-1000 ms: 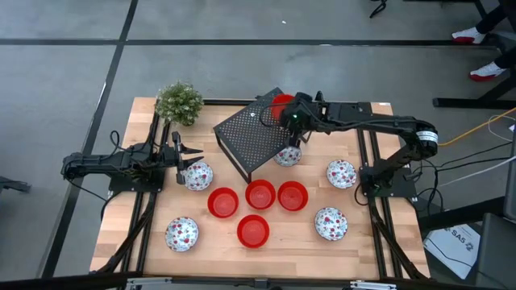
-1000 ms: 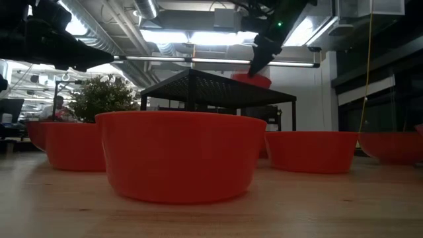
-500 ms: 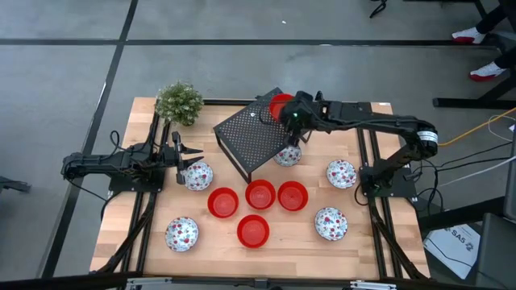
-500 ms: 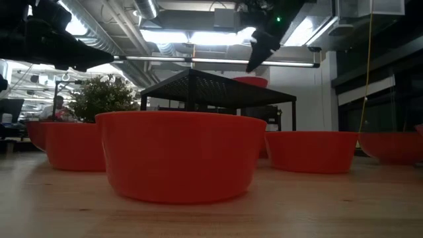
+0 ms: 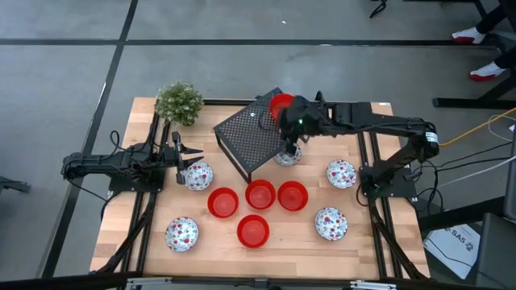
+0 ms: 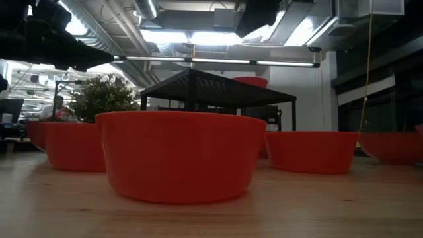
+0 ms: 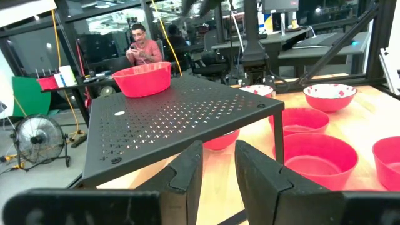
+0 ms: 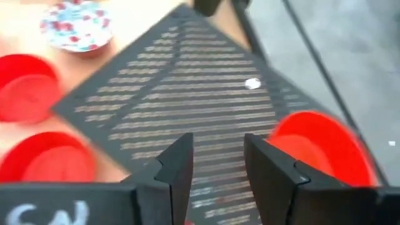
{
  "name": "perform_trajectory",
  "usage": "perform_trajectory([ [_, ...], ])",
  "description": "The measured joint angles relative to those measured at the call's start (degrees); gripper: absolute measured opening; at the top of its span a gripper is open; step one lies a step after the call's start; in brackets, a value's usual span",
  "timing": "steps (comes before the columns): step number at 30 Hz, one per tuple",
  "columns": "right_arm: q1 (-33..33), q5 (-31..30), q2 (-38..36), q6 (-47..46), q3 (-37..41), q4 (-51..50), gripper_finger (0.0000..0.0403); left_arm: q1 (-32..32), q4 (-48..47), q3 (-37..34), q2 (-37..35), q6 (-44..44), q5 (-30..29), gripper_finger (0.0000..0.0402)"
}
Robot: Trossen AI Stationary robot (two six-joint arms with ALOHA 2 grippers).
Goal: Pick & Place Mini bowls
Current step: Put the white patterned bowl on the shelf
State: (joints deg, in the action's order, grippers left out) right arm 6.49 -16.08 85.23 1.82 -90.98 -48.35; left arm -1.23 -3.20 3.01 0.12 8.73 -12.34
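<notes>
high view, red bowl (image 5: 280, 103) on rack (image 5: 252, 138)

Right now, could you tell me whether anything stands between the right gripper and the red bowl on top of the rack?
Nothing visible does. The right gripper hangs open above the black rack, and the red bowl sits on the rack's far corner beside it, in plain sight past the fingers in the right wrist view.

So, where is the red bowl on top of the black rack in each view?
High view: red bowl at the rack's far corner, by the right gripper.
Low view: its rim shows above the rack top.
Left wrist view: on the rack's far side.
Right wrist view: beside the fingers.
Shared landmark: the black rack.
</notes>
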Motion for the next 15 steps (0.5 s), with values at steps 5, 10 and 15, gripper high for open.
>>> perform_trajectory([
  [5, -5.4, 1.8, 0.0, -5.5, 0.0, -2.9, 0.0141, 0.0, 0.0, 0.0, 0.0, 0.0, 0.0, 0.0088],
  [10, -10.8, 1.8, 0.0, -14.4, 0.0, -8.1, 0.0141, 0.0, 0.0, 0.0, 0.0, 0.0, 0.0, 0.0088],
  [15, -16.2, 1.8, 0.0, -25.0, 0.0, -16.7, 0.0141, 0.0, 0.0, 0.0, 0.0, 0.0, 0.0, 0.0088],
])
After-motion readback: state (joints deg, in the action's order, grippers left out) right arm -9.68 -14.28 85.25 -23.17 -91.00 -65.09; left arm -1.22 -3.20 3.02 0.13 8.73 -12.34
